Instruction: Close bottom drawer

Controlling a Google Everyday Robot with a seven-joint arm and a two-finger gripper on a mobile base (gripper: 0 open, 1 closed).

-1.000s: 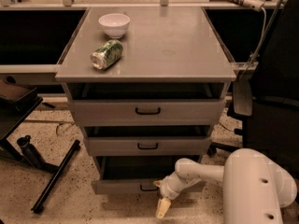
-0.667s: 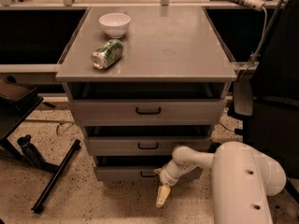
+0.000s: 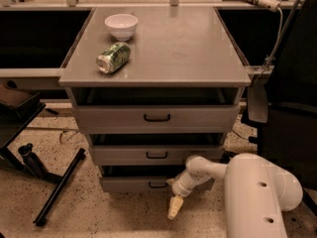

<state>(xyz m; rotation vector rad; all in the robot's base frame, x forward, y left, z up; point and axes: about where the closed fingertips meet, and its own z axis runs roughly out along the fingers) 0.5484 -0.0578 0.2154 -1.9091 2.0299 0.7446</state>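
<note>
Speckled floor lies under the desk (image 3: 178, 48), whose bottom drawer (image 3: 131, 184) sits lowest below the front edge, open partway. Its inside is dark and its right end is hidden behind the arm (image 3: 208, 170). The gripper (image 3: 174, 208) hangs just before the drawer front, pointing down; it is wide open. The drawer is further in than a second ago.

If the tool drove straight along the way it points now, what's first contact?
Likely the speckled floor: the tool, just in front of the bottom drawer, points downward, away from the drawer front. Depth is unclear.
</note>
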